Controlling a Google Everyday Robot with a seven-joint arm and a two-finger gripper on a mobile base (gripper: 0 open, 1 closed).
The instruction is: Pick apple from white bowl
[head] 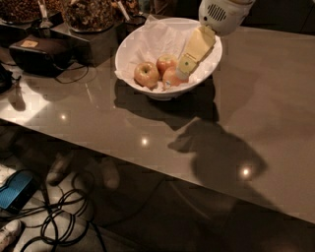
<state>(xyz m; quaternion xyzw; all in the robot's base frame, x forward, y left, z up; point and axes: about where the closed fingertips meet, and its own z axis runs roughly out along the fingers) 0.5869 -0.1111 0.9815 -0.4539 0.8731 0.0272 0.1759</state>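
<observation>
The white bowl [206, 69], wide and lined with crumpled white paper, stands on the grey table toward the back. Three small apples lie in it. The red-pink apple [172, 78] is at the front right, another reddish apple [167, 62] is behind it, and a paler yellow-green one [146, 74] is to the left. My gripper [184, 68], cream-coloured under a white wrist, reaches down into the bowl from the upper right. Its tip is at the upper right side of the red-pink apple and partly covers it.
The grey table [236, 123] runs to a front edge that slants from left to lower right. Dark trays of food [88, 15] and a black box [42, 51] stand at the back left. Cables [59, 221] and a blue object [15, 189] lie on the floor.
</observation>
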